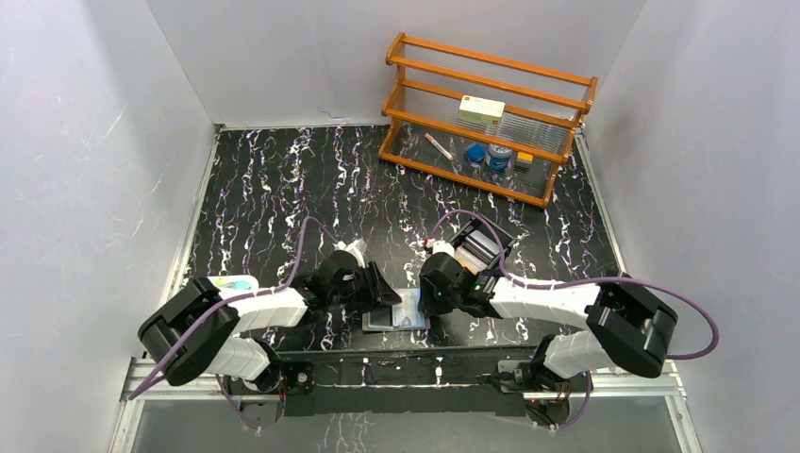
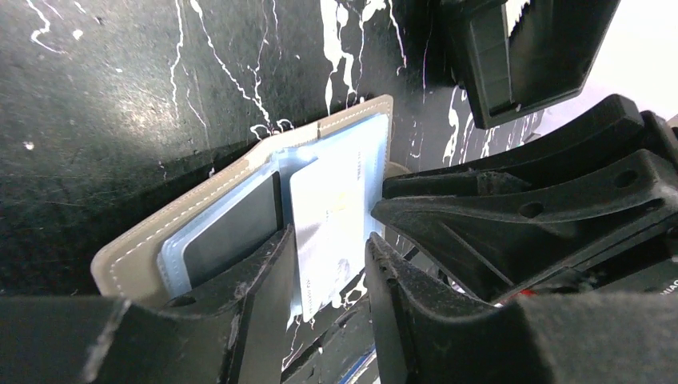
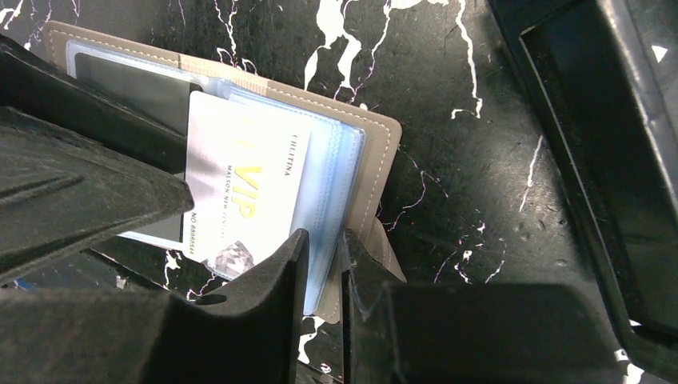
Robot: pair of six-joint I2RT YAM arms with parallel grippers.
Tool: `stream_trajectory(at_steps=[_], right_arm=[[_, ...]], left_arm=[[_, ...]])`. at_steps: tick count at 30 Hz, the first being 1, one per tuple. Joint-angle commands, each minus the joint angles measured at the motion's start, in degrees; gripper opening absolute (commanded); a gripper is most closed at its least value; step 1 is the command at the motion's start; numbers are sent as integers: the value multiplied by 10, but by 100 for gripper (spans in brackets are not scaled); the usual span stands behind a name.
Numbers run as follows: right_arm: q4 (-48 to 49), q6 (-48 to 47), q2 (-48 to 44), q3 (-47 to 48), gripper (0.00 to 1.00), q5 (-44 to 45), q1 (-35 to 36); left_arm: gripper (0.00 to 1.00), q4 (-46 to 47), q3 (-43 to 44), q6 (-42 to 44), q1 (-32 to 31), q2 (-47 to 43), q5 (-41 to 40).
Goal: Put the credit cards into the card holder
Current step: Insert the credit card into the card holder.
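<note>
The card (image 2: 336, 200) sits partly in the holder (image 2: 144, 240). The left gripper (image 2: 329, 238) jaws are spread, the right gripper (image 3: 324, 238) pinches the holder; next, push the card deeper.

Left gripper (image 2: 329, 237) and right gripper (image 3: 325, 237) hem the card holder (image 3: 380, 152) (black tray (image 3: 592, 160) beside right one); far table (image 1: 283, 179) open.

Open card holder (image 1: 396, 321) flat on the counter (image 1: 283, 189) near its front edge, between the left gripper (image 1: 385, 300) on its left and the right gripper (image 1: 429, 304) at its right edge. One credit card (image 2: 332, 232) partly in a sleeve of the holder, one end out over the holder's middle. Just behind the right gripper, a tray (image 1: 483, 247); well behind that, at the counter's far right, a rack (image 1: 486, 118).
</note>
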Motion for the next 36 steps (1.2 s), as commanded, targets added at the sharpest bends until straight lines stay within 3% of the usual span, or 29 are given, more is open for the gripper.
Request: stream_trajectory(at_steps=[1,15,27,36], right_arm=[[-1,8,-28,-5,28,23,4],[9,14,-21,-16,28,23,3],[27,16,-9,-23,26,18,4],[-60,18,-75,-7,26,68,4]], left_arm=[[37,-82,22,21,-2,-28,-34],[37,-17,24,10,-16,30,-8],[32,-41,59,36,-38,49,-20],[38,-130,74,54,-38,6,-69]])
